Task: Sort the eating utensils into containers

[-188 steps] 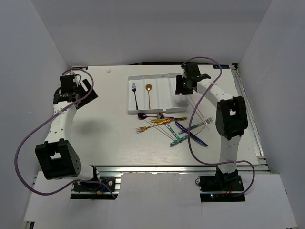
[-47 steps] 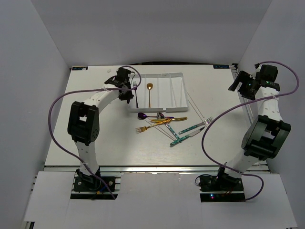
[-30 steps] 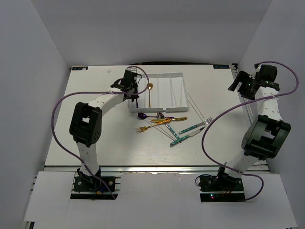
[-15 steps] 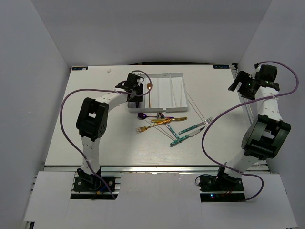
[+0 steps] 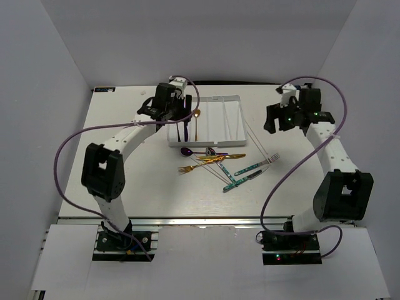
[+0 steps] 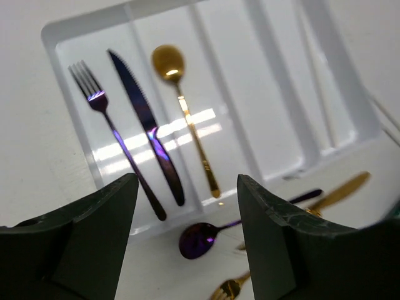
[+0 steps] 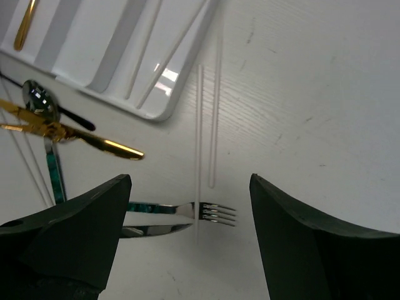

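Two white chopsticks (image 7: 214, 112) are shown on the tabletop (image 7: 312, 94), right of the tray (image 5: 206, 98), lengthwise under the wide-open, empty right tool (image 7: 189, 187). The left tool (image 6: 186, 181) is likewise open and empty.

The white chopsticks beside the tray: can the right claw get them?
Probably yes. The right claw hangs open right above the chopsticks, and nothing seems to cover them; one just crosses a fork.

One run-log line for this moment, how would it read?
left gripper open over tray | purple knife in tray beside purple fork | right gripper open above loose chopsticks
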You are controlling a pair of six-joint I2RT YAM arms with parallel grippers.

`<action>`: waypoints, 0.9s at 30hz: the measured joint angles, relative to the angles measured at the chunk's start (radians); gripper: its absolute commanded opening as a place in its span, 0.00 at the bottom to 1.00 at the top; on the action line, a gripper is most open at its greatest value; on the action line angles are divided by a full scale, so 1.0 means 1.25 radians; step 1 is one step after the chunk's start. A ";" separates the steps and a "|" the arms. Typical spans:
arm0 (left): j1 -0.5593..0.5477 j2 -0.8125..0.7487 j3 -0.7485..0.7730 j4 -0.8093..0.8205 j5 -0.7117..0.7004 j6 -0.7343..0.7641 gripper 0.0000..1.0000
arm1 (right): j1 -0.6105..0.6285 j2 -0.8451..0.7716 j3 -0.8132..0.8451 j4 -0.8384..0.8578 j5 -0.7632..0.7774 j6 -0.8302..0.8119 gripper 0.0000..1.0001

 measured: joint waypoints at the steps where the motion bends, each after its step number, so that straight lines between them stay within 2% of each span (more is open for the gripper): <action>1: -0.012 -0.036 -0.009 0.000 0.012 0.016 0.74 | 0.029 -0.021 -0.019 0.000 -0.004 -0.019 0.84; 4: -0.088 -0.115 -0.027 0.001 0.034 0.061 0.69 | 0.044 -0.045 -0.041 -0.002 0.021 -0.025 0.87; 7: -0.232 -0.166 -0.074 0.013 0.066 0.099 0.62 | 0.010 -0.029 -0.041 0.001 0.060 0.011 0.89; 11: -0.408 -0.130 -0.112 -0.007 0.118 0.143 0.59 | -0.080 0.003 -0.041 -0.002 0.080 0.088 0.89; 13: -0.454 -0.080 -0.110 -0.023 0.130 0.158 0.64 | -0.131 0.016 -0.040 -0.005 0.084 0.120 0.89; 16: -0.486 0.023 -0.071 -0.071 0.130 0.171 0.66 | -0.198 0.023 -0.040 -0.010 0.089 0.154 0.89; 20: -0.496 0.156 -0.004 -0.113 0.117 0.174 0.67 | -0.218 0.023 -0.040 -0.015 0.088 0.174 0.89; 27: -0.495 0.224 0.104 -0.144 0.088 0.176 0.66 | -0.216 0.014 -0.041 -0.023 0.074 0.185 0.89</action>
